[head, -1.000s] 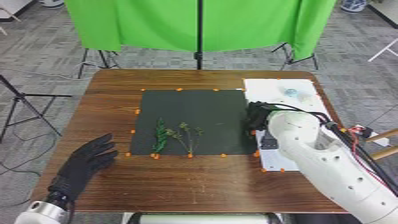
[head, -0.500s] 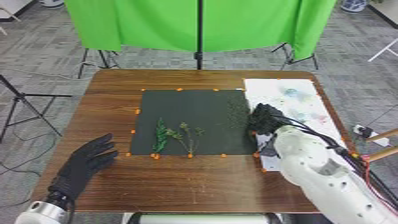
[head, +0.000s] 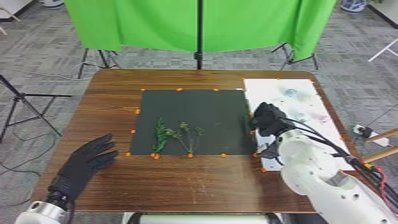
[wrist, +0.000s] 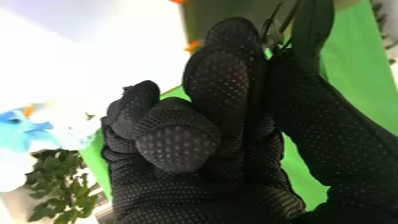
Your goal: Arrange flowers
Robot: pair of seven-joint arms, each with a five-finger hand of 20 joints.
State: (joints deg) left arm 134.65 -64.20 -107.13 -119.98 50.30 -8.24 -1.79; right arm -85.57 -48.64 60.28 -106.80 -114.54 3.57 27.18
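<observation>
One green leaf (wrist: 313, 31) between right robot hand (head: 267, 119) thumb and finger.

The flat dark square mat (head: 191, 107) is laid on the brown wooden rect. table (head: 111, 92), w/ the long white rect. sheet (head: 266, 86) placed along its right side. On the mat's near left part, the dense green leafy sprig (head: 161, 136) is set just left of the thin green branching sprig (head: 188, 141). Past the table's far edge, the bright green cloth curtain (head: 142, 25) is hung.
</observation>
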